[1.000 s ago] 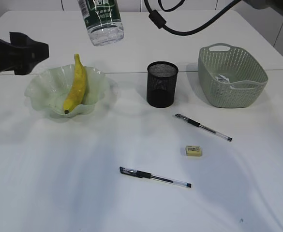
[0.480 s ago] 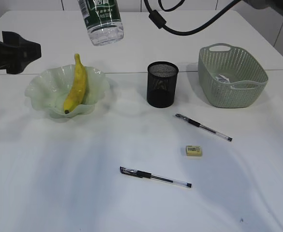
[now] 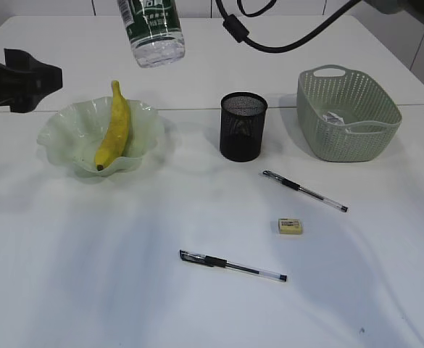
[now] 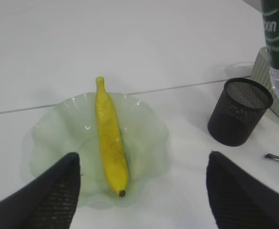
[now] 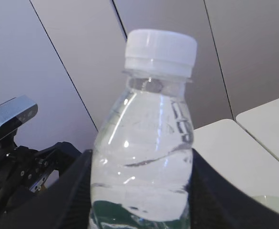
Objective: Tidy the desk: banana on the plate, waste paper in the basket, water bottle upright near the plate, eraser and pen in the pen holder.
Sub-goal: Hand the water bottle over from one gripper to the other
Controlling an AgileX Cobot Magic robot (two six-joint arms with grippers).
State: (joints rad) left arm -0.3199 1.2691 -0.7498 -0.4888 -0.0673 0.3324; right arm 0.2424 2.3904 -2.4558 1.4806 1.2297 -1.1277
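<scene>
Nearest the front edge of the white surface (image 3: 88,290) lies a pen (image 3: 232,265), flat and slanting, its dark grip toward the left; just behind it, toward the right side, sits the small yellowish eraser (image 3: 290,226), and behind that a second pen (image 3: 304,191) lies slanting toward the pen holder; neither pen touches the eraser; further back stands the black mesh pen holder (image 3: 243,126), upright, its inside too dark to read; to its left the pale green wavy plate (image 3: 59,134) carries the banana (image 3: 114,130), stem toward the far edge, dark tip toward the front; toward the right edge sits the grey-green basket (image 3: 346,138), with a scrap of white waste paper (image 3: 334,117) inside, mostly hidden by the wall; the left tool (image 4: 141,191) hangs above the plate's near rim with its two dark fingers (image 4: 53,195) spread wide and nothing between them, only the tips in the wrist view; the right tool (image 5: 139,191) grips the water bottle (image 3: 151,29) high above the far part of the surface, cap up, both fingers pressed to its sides; the exterior view cuts off the bottle's top and the tool itself
</scene>
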